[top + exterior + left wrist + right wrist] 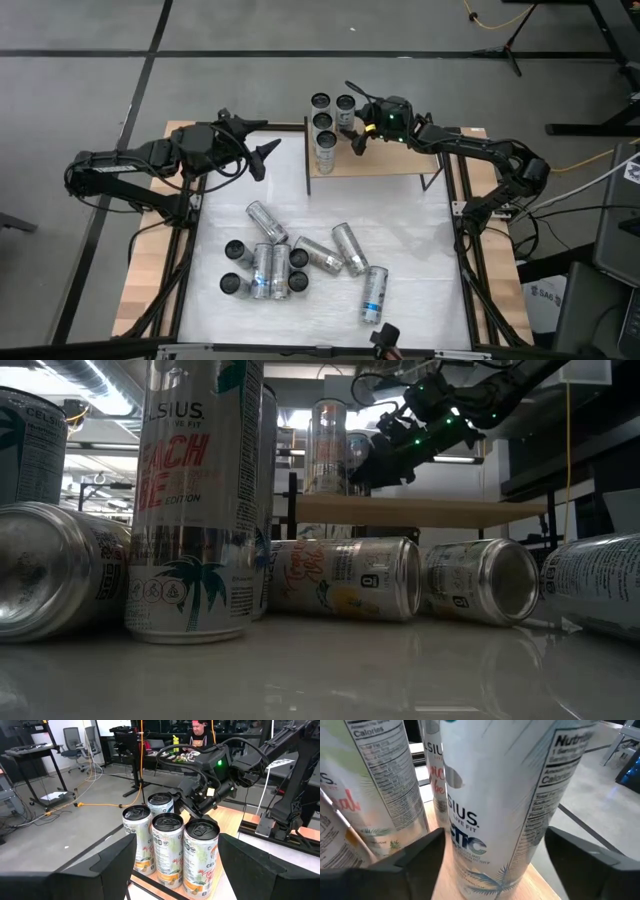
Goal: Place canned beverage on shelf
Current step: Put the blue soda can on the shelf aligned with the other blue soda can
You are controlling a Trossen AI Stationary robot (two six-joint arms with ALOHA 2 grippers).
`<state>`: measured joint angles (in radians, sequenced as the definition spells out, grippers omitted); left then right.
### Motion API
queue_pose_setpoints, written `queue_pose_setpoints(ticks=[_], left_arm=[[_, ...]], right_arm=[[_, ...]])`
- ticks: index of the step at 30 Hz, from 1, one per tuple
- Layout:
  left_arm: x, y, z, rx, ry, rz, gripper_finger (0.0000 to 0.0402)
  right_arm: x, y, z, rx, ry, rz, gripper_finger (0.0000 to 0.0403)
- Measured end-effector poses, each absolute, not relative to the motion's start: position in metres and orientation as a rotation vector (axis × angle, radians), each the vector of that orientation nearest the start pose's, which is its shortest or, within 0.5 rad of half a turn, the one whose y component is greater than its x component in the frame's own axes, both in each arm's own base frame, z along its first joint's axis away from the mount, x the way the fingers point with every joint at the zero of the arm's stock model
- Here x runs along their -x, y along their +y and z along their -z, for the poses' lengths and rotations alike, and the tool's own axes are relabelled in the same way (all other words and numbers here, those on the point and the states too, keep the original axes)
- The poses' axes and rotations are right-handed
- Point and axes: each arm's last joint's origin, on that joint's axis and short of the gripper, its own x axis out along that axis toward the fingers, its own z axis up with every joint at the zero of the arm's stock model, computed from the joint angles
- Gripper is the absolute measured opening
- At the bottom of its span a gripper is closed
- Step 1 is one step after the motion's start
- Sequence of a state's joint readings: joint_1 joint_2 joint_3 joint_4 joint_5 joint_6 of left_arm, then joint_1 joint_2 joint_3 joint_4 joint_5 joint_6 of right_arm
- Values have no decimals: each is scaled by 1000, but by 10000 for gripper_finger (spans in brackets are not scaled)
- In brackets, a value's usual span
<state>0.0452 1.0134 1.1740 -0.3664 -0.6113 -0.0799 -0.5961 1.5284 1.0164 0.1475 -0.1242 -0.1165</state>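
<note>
The shelf (385,163) is a pale wood board on black posts at the table's far side. Several tall silver cans stand upright on their bases at its left end (323,130). My right gripper (352,122) reaches level from the right and is open. Its fingers stand on either side of the far-right can (495,795), which stands on the board (542,887). In the left wrist view that can (160,802) is the rear one of the group. My left gripper (262,155) hovers left of the shelf, open, with nothing in it (172,870).
Several loose cans lie and stand on the white tabletop (420,230) near its front middle (275,262), with one near the front edge (374,293). In the low view they fill the foreground (200,500). A person (200,730) sits far behind the table.
</note>
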Motion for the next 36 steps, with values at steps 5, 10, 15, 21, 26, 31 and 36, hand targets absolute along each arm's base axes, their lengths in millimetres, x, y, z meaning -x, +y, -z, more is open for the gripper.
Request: queue_pose_setpoints(ticks=[5,10,15,21,26,31,36], left_arm=[[-201,26,-407,18,175,-662,272],[-201,26,-407,19,175,-662,272],[-201,26,-407,63,160,-666,272],[-200,26,-404,111,173,-673,272],[-200,25,-399,169,205,-651,272],[-200,23,-396,232,227,-595,272],[-200,20,-393,347,247,-528,272]], right_arm=[[-286,-190,-268,-5,344,453,377],[-286,-190,-269,-1,335,456,387],[-284,-189,-272,-8,330,458,386],[-273,-181,-286,-8,328,458,386],[-260,-172,-297,-22,364,456,386],[-245,-162,-307,-34,400,451,386],[-231,-152,-317,-43,423,449,386]])
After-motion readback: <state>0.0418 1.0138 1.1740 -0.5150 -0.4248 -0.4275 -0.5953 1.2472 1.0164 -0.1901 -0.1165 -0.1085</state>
